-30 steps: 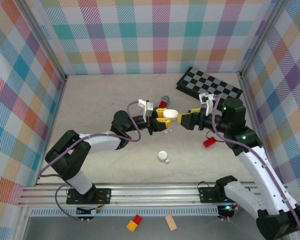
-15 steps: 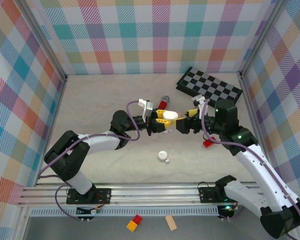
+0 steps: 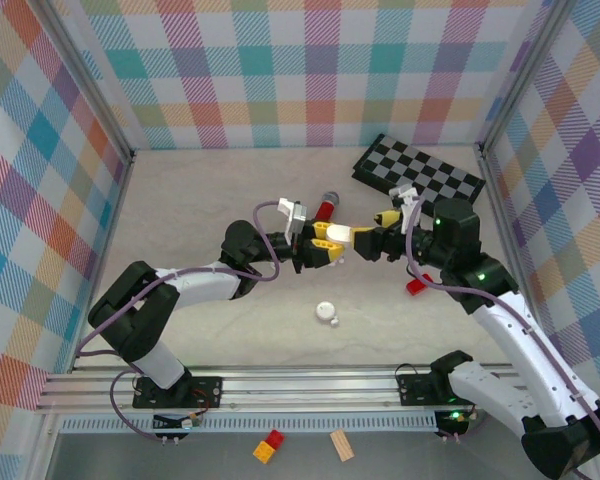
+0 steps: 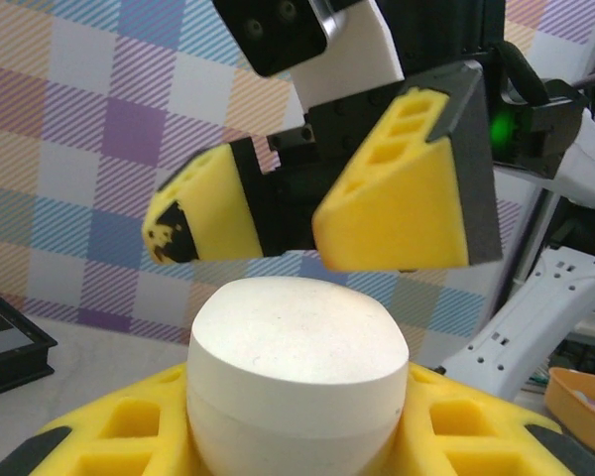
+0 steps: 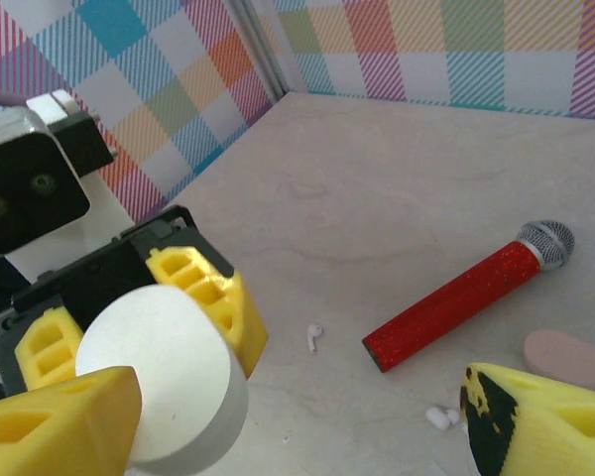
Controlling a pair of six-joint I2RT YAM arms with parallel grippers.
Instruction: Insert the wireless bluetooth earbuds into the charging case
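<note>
A white, pebble-like charging case (image 4: 293, 367) with its lid down is held off the table by my left gripper (image 4: 293, 441), shut on its lower half. In the top view that case (image 3: 358, 237) sits mid-table between both arms. My right gripper (image 5: 297, 426) is open and faces the case (image 5: 159, 367), one yellow finger (image 5: 59, 426) overlapping its edge and the other finger far to the right. From the left wrist, the right gripper (image 4: 288, 233) hovers just above the lid. Two white earbuds (image 5: 313, 337) (image 5: 438, 416) lie on the table below.
A red microphone (image 5: 466, 302) lies beside a pinkish case (image 5: 565, 357). A second white case (image 3: 326, 312) rests nearer the arms, a small red object (image 3: 417, 286) to its right. A checkerboard (image 3: 420, 170) lies at the back right. Plaid walls enclose the table.
My right gripper has turned a little beside the held case, hardly shifting its place. The left gripper and the case have stayed put.
</note>
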